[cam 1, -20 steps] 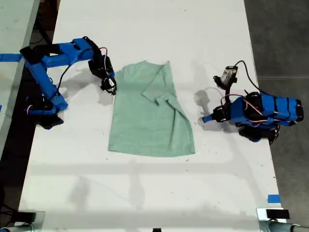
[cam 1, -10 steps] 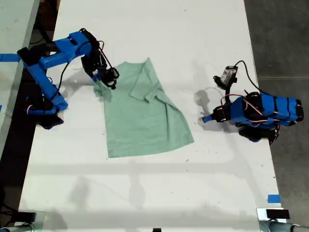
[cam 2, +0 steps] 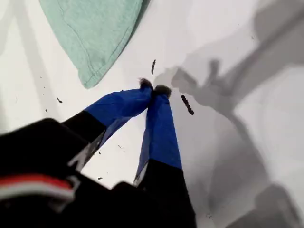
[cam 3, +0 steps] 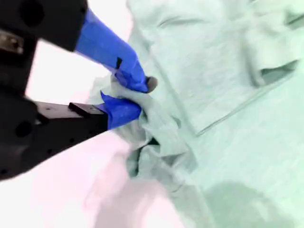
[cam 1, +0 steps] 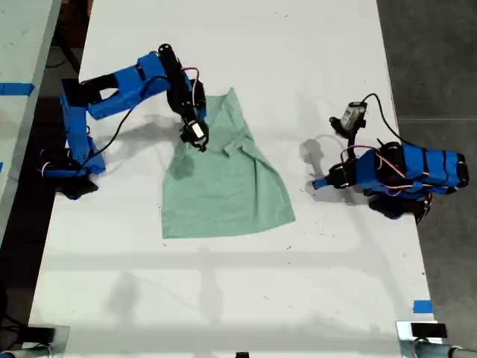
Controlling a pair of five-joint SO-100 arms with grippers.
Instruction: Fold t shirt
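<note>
shirt: shirt (cam 1: pixel 227 183) mid-desk (cam 1: pixel 223 298), partly folded
my second hand: (cam 3: pixel 130 97) pinching a bunch of shirt edge, lifted over the shirt
my first hand: (cam 2: pixel 154 90) clenched, empty, beside shirt
left: more folds, I judge

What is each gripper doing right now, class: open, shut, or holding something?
My first gripper: shut, holding nothing, over the bare table.
My second gripper: shut on a bunched fold of the t shirt.

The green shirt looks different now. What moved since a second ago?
My second gripper, shut on a bunch of the t shirt, carried that edge up and across toward the exterior view's right, folding it over the cloth. The shirt's lower hem skewed. My first gripper stayed shut on the white table, holding nothing.
</note>
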